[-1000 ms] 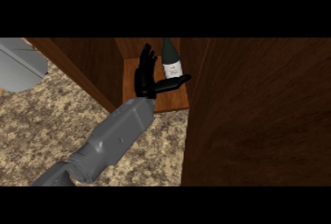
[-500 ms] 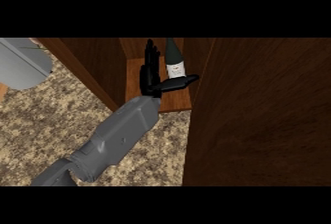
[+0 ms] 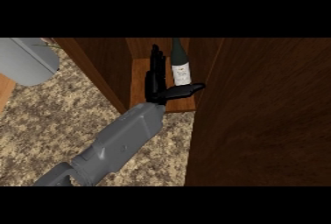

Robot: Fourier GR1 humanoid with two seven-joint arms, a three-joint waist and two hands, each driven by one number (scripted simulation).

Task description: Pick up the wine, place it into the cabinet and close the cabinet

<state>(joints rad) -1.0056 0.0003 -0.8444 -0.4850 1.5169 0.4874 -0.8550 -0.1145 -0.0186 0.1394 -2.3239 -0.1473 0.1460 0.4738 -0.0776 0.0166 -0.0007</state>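
Hand being held open beside wine inside cabinet

Speckled rug [image 3: 58,127] is being crossed by a grey forearm [image 3: 119,142] toward 1 o'clock. Its hand [image 3: 158,83], which side unclear, is being kept straight-fingered, thumb out, nothing grasped. Wine [image 3: 181,65] is being supported upright on the cabinet [image 3: 271,109] shelf, at the hand's 1 o'clock.

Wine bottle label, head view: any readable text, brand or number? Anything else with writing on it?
No legible text anywhere.
wine bottle, standing in the cabinet: white label with a small dark mark near its top, too small and blurred to read.
left hand, open beside the bottle: no markings.
grey object at upper left: no writing visible.
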